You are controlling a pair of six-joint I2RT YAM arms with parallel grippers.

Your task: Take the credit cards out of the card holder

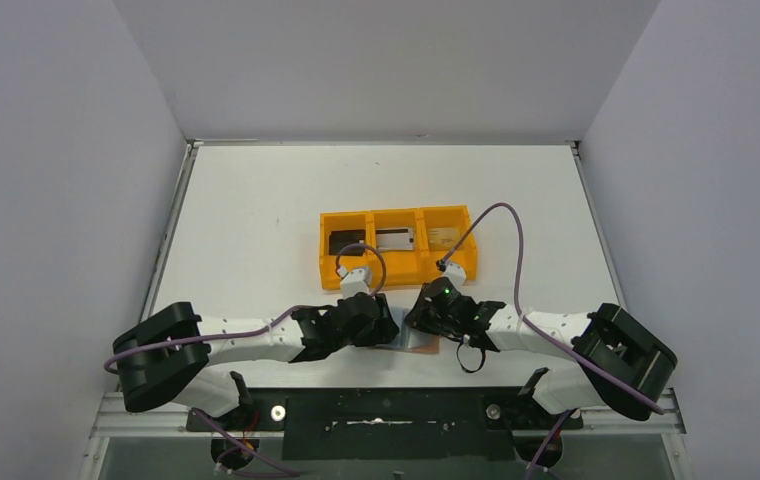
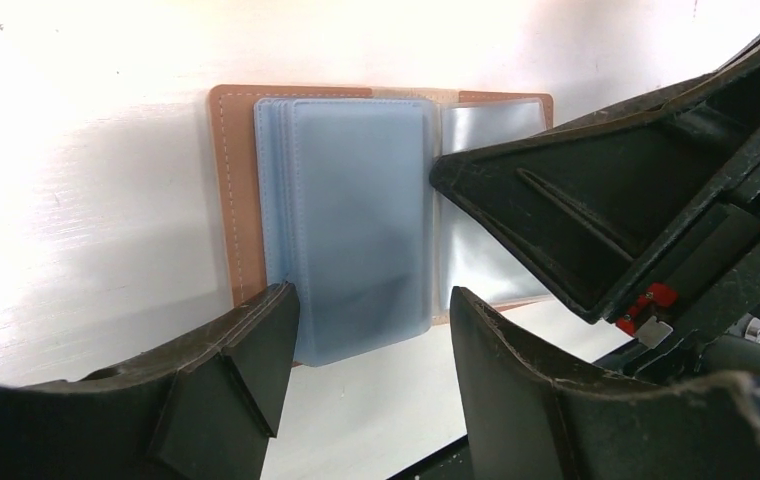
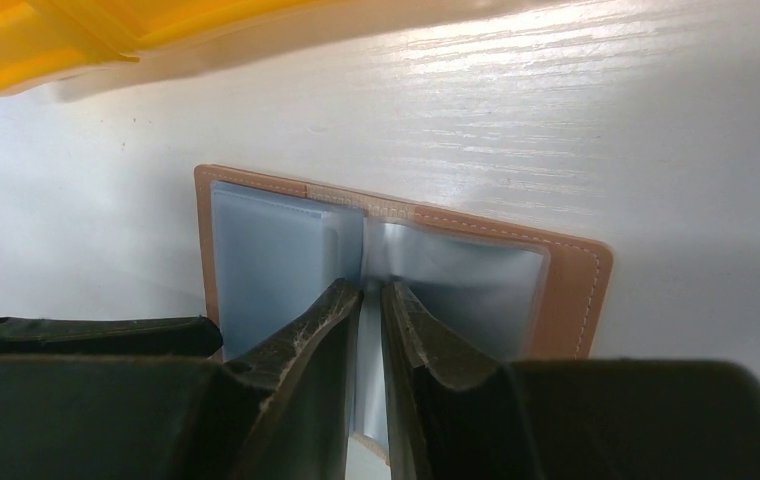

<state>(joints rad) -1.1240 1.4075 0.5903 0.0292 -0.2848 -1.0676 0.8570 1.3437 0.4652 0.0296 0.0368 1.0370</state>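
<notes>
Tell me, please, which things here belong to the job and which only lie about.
Belong to the job: card holder, black card, silvery grey card, gold-tan card, left gripper, right gripper.
Only lying about: orange tray (the cards lie in it), purple cable.

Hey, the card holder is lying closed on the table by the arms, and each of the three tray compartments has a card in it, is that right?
Not quite. The card holder lies open, not closed: the right wrist view shows its grey-blue sleeves spread to either side of the spine. The rest stands: it is on the table, and each compartment of the orange tray holds one of the credit cards.
</notes>
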